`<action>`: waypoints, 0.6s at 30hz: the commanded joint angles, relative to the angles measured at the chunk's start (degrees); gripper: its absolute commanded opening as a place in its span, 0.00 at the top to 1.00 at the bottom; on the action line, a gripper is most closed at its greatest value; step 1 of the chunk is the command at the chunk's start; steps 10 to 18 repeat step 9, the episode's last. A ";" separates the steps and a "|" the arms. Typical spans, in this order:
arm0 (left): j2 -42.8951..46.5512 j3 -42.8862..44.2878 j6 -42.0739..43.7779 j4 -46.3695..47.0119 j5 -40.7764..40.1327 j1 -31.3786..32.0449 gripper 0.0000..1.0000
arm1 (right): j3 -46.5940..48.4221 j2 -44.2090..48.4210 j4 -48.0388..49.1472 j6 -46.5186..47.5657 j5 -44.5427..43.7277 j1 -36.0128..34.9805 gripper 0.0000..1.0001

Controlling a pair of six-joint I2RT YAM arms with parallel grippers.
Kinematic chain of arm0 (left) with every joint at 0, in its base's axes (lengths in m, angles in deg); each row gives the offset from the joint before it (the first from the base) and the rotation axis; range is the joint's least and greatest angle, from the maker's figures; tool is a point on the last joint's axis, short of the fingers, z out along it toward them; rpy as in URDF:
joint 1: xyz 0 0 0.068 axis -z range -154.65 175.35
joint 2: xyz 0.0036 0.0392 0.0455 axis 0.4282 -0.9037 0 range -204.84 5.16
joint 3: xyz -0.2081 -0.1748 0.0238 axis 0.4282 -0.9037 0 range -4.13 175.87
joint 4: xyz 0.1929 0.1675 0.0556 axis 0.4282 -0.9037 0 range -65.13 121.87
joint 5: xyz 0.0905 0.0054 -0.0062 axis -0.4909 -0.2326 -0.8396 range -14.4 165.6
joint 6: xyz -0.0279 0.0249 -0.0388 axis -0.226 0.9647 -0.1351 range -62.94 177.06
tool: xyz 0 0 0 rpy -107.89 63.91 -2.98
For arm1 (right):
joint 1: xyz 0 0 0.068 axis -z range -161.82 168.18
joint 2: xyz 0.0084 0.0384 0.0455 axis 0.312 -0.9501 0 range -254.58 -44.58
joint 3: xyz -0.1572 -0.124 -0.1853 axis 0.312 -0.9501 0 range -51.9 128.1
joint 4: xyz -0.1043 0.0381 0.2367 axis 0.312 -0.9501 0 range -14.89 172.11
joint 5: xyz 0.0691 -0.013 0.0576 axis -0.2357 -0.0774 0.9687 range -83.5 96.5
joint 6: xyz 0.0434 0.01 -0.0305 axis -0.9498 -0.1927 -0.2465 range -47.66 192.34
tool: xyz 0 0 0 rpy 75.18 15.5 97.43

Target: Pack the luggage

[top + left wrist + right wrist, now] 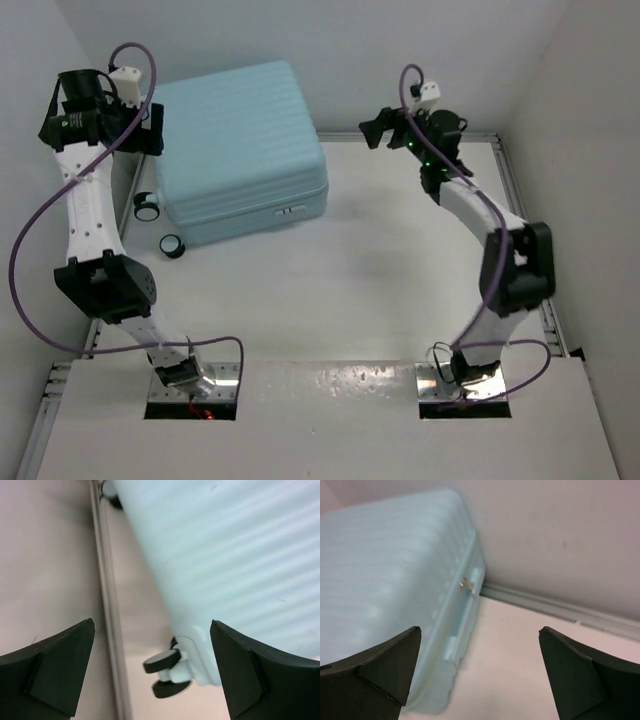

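Pale blue luggage [240, 150] lies shut and flat at the far left of the desk [360, 290].
Both arms gape wide and empty: the left end effector [151, 626] hangs by the case's wheeled left edge, the right end effector [480, 630] off its right edge, apart from the shell. The step looks like backing clear; lift away first so no finger snags the black wheels [150, 208] or the zip pull [290, 210].
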State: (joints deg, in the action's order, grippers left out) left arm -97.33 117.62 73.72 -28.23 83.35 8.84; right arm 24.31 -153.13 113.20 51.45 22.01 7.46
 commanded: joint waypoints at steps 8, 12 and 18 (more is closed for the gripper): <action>22.42 -30.26 -9.89 25.46 15.45 -3.35 0.00 | -5.45 28.21 -38.18 11.57 -2.85 3.60 0.00; 22.95 -30.87 -10.42 25.47 15.45 -3.35 0.00 | -5.19 29.87 -39.52 12.09 -2.94 3.95 0.00; 22.95 -30.87 -10.42 25.47 15.45 -3.35 0.00 | -5.19 29.87 -39.52 12.09 -2.94 3.95 0.00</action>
